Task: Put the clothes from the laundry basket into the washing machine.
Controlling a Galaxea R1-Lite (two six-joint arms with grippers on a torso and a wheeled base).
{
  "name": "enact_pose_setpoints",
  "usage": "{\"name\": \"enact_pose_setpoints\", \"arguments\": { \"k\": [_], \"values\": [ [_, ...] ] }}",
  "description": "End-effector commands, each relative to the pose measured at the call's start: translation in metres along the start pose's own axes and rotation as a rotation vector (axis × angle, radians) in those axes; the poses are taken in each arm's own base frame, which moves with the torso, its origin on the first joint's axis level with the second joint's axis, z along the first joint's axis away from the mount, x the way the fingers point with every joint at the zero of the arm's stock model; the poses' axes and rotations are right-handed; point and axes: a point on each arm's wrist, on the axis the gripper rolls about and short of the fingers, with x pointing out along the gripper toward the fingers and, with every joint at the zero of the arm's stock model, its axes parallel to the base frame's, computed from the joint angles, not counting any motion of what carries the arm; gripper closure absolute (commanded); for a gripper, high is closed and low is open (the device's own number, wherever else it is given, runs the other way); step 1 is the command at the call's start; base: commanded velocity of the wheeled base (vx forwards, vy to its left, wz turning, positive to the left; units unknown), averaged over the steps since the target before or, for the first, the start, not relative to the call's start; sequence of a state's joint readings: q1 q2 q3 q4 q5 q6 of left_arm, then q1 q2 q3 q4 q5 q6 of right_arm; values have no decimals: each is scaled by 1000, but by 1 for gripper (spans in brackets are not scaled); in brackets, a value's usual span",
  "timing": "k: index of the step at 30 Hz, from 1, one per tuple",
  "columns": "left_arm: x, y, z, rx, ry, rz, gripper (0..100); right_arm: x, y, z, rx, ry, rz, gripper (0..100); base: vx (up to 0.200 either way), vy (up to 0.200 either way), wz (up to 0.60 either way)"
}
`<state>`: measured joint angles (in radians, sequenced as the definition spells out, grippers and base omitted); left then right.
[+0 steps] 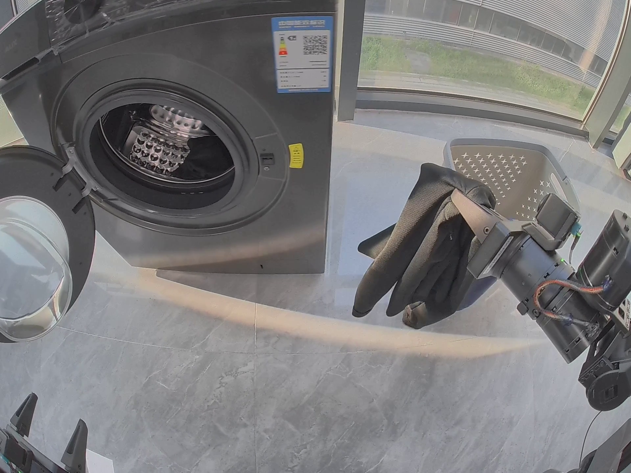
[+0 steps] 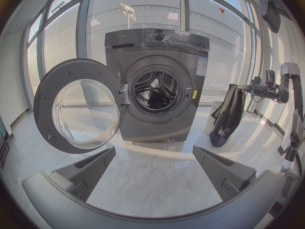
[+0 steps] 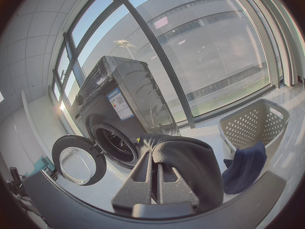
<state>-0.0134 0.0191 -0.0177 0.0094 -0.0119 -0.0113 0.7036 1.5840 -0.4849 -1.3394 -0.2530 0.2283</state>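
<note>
A dark grey garment (image 1: 427, 244) hangs in the air in front of the laundry basket (image 1: 506, 165), with my right gripper (image 1: 470, 208) shut on its top fold. The wrist view shows the fingers (image 3: 143, 175) pinching the garment (image 3: 190, 163). A blue cloth (image 3: 244, 167) drapes over the basket's (image 3: 254, 121) near rim. The grey washing machine (image 1: 197, 133) stands at the left with its drum (image 1: 164, 146) exposed and its round door (image 1: 33, 257) swung wide. My left gripper (image 1: 49, 428) stays low at the front left, open and empty, facing the machine (image 2: 155, 89).
Grey marble floor tiles (image 1: 296, 376) spread between the machine and the basket. Tall windows (image 1: 486, 27) and a sill run behind both. The open door juts out over the floor at the left.
</note>
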Motion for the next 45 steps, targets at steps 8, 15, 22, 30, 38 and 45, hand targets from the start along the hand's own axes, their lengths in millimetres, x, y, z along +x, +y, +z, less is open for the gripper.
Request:
{"name": "enact_pose_setpoints", "arguments": {
  "k": [8,15,22,30,38,45],
  "values": [
    [1,0,-4,0,17,-1,0,0,0,0,-1,-2,-1,100,0,175,0],
    [1,0,-4,5,15,-1,0,1,-1,0,0,-1,-2,100,-57,0,0],
    [1,0,-4,0,15,-1,0,1,-1,-1,1,0,-3,100,-200,0,0],
    [1,0,-4,0,17,-1,0,1,-1,-2,0,3,-3,100,0,25,0],
    [1,0,-4,-1,17,-2,0,1,-1,-3,0,10,-5,100,0,200,0],
    [1,0,-4,0,17,-1,0,1,-2,-3,-2,12,-9,100,0,200,0]
  ]
}}
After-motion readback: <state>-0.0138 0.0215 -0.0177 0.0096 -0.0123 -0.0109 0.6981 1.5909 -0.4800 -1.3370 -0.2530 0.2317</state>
